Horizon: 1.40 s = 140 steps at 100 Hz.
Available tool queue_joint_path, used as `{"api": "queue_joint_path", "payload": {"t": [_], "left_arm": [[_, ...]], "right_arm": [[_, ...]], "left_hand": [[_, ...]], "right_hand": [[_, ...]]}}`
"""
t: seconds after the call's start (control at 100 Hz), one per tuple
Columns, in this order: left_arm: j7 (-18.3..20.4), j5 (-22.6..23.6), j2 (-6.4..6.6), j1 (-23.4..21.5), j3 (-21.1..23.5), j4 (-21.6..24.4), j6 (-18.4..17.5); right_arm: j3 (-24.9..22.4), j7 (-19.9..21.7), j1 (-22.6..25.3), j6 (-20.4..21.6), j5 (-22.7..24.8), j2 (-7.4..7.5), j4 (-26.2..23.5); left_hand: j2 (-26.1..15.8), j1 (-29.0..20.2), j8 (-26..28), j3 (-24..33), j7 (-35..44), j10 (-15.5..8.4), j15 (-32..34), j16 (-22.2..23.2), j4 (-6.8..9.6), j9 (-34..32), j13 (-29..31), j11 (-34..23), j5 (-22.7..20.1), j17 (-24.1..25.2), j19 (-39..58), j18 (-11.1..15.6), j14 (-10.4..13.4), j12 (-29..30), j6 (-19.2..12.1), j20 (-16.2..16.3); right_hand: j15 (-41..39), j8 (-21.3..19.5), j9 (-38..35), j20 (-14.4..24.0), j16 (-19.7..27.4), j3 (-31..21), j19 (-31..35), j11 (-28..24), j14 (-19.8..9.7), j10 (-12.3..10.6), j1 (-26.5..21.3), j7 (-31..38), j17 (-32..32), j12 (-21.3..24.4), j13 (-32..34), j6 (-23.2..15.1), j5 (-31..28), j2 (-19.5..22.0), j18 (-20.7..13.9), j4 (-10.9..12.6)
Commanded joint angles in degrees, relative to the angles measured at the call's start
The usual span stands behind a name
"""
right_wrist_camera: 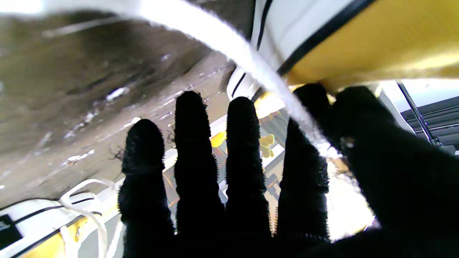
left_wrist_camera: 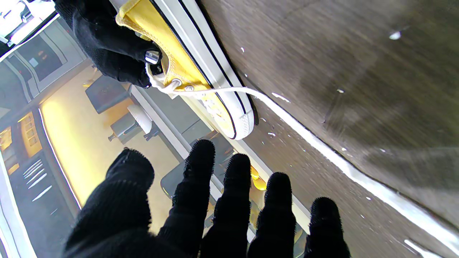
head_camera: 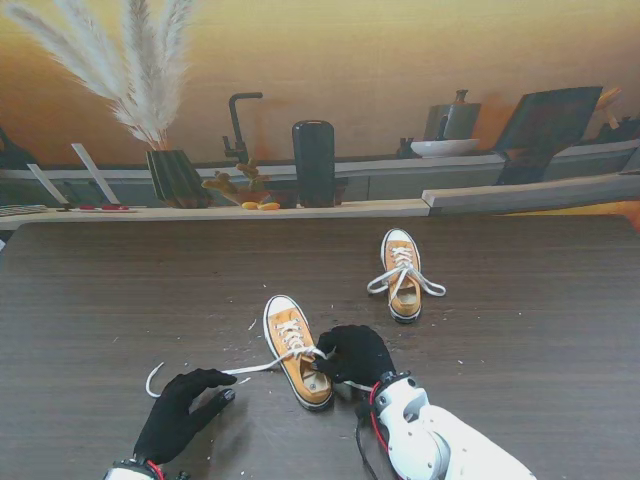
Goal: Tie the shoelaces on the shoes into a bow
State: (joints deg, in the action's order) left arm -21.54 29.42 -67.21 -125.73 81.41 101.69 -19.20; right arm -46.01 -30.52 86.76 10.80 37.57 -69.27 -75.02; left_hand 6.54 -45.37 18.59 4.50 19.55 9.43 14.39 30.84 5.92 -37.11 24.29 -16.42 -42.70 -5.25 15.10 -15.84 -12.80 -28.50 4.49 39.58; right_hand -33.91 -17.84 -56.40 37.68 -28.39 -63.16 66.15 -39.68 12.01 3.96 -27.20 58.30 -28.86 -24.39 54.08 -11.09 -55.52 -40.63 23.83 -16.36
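Right now my right hand pinches a white lace between thumb and forefinger, it seems, against the near yellow shoe. My left hand hovers with fingers spread, holding nothing, beside the other lace end. A second yellow shoe, laces tied in a bow, sits farther right on the table.

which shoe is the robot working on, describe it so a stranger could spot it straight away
On the dark wooden table, look at the edge nearest me: the yellow canvas sneaker with white sole lies between the two black-gloved robot hands. Unlike the farther sneaker with its bow, its white lace trails loose toward the left robot hand.
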Motion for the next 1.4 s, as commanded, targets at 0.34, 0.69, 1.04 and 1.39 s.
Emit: {"api": "queue_joint_path", "payload": {"t": [0.34, 0.69, 1.04, 1.39], "left_arm": [[0.95, -0.06, 0.05, -0.15, -0.11, 0.31, -0.50], [1.30, -0.13, 0.10, -0.05, 0.02, 0.49, -0.72], [1.19, -0.06, 0.10, 0.31, -0.16, 0.39, -0.87], [-5.04, 11.99, 0.67, 1.90, -3.00, 2.18, 5.44]], "right_arm": [[-7.40, 12.38, 5.58, 2.37, -9.80, 1.44, -10.15], [-10.72, 21.99, 6.87, 0.03, -31.39, 0.69, -13.71], [-13.26, 27.32, 8.80, -0.99, -30.91, 2.48, -16.55], [-16.51, 29.54, 12.93, -1.20, -28.28, 3.74, -20.63]], "left_hand": [[-0.39, 0.69, -0.03, 0.50, 0.38, -2.03, -0.58, -1.26, -0.88, 1.29, -1.22, 0.28, 0.83, -0.11, -1.57, 1.81, 1.25, 1.34, -3.99, 1.07], [-0.33, 0.51, 0.05, 0.63, 0.37, -1.88, -0.43, -1.24, -0.94, 1.21, -1.27, 0.18, 0.72, -0.01, -1.94, 2.37, 1.30, 1.30, -3.81, 0.75], [-0.19, 0.47, 0.14, 0.76, 0.42, -1.80, -0.17, -1.23, -0.98, 1.17, -1.23, 0.07, 0.62, 0.10, -2.31, 2.74, 1.22, 1.26, -3.75, 0.23], [0.16, 1.23, -0.52, 0.28, -1.17, -2.48, -0.15, -1.34, -0.91, 1.84, -1.14, 0.43, 3.82, -0.32, -2.04, 2.12, 1.59, 1.40, -3.88, 0.15]], "right_hand": [[9.81, -12.14, -9.38, -5.97, 4.26, -1.30, -9.48, 8.95, 2.47, 2.18, -3.44, 1.60, 5.92, 5.17, 2.82, 1.29, 1.85, 4.09, -1.17, -0.79], [3.66, -15.08, -16.46, -15.07, 2.48, 0.88, -9.15, -12.69, 6.32, 1.96, -5.71, 5.42, -1.69, -2.89, 18.00, 8.00, 7.04, 8.20, 2.44, -0.48], [-53.65, -13.02, -14.87, 3.04, -13.90, 4.15, 35.20, -21.26, -6.52, -1.56, -2.89, 5.79, -36.11, -9.19, 20.97, 4.25, 8.33, 10.89, 6.78, -0.32], [-63.94, -8.18, -16.66, 10.28, -18.93, 2.36, 49.39, -24.66, -13.29, -2.29, 4.76, -7.89, -38.73, -14.78, 21.22, 8.62, 8.48, 7.94, -5.44, 3.47]]}}
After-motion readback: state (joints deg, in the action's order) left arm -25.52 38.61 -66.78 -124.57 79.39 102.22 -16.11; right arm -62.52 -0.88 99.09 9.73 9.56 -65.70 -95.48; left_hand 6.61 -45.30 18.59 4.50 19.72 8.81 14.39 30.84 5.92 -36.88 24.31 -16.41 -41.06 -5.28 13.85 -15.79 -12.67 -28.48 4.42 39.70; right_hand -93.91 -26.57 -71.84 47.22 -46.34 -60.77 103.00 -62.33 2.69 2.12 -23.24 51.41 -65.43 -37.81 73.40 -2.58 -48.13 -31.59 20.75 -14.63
